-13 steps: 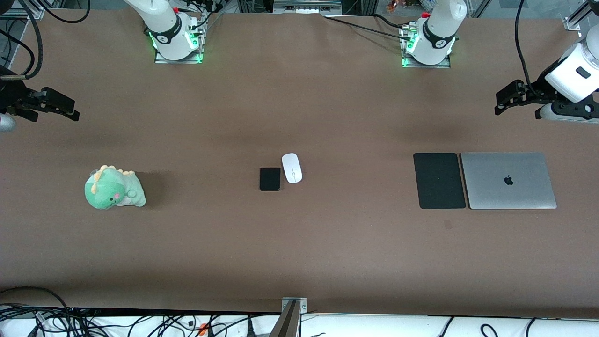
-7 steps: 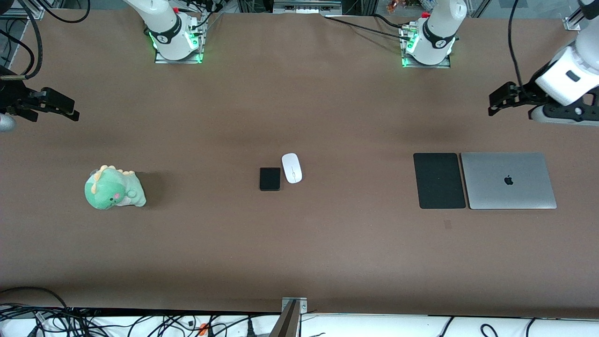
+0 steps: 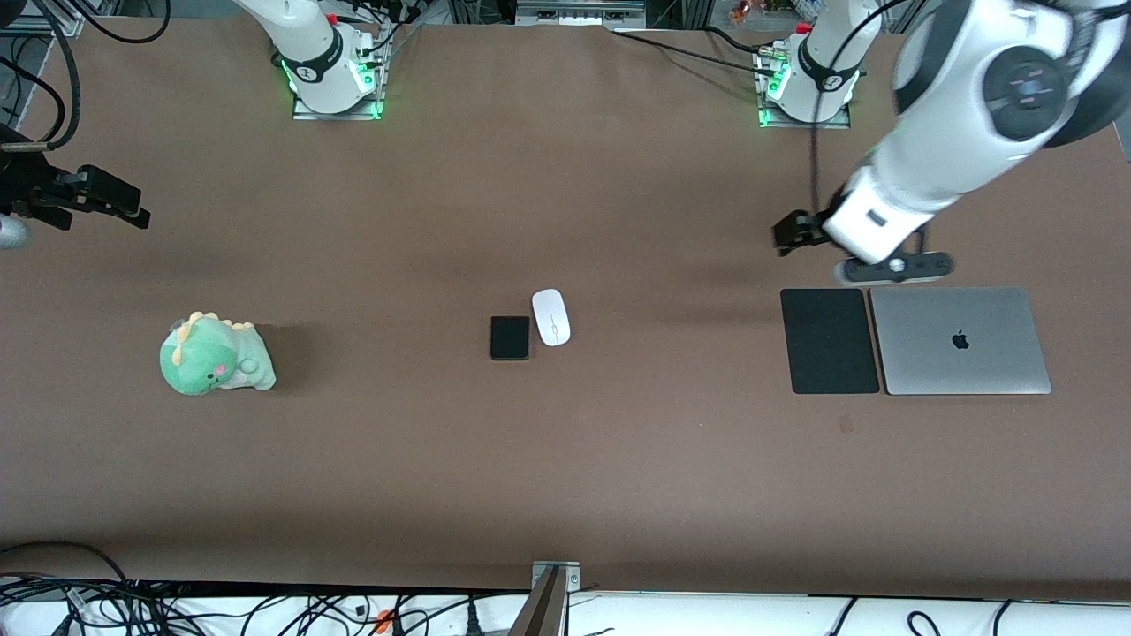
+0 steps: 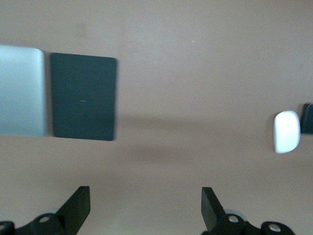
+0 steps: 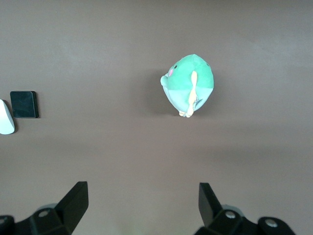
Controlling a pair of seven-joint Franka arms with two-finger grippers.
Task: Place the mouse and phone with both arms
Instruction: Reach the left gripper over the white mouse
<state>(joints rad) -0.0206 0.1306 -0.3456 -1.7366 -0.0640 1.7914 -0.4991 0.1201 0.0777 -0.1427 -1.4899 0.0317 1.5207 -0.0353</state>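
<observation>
Mouse (image 3: 550, 317) and phone (image 3: 510, 337) both sit untouched at the middle of the table (image 3: 565, 477), side by side and almost touching, the phone on the side toward the right arm's end. So nothing is done yet by my reckoning: no grasp, no lift, and both placements are ahead of me.

My left gripper (image 3: 785, 237) hangs in the air over bare table just beside the mouse pad (image 3: 829, 340); in its wrist view the fingers (image 4: 78, 208) stand wide apart with nothing between them. From those jaws the mouse is well apart, off toward the table's middle, and the phone lies just past it. The pad and the closed silver laptop (image 3: 960, 340) lie side by side with a narrow gap between them, close below the jaws.

My right gripper (image 3: 110, 201) waits at its own end of the table, jaws spread wide and empty, over bare tabletop. The green plush dinosaur (image 3: 215, 355) sits near those jaws, while the phone and mouse are well apart from them.

I judge the path from each set of jaws to its target open. What worries me is how tightly the two things sit together: a finger coming down between them could nudge the neighbour. I cannot tell where each is meant to go, though the pad looks a likely spot for the mouse.
</observation>
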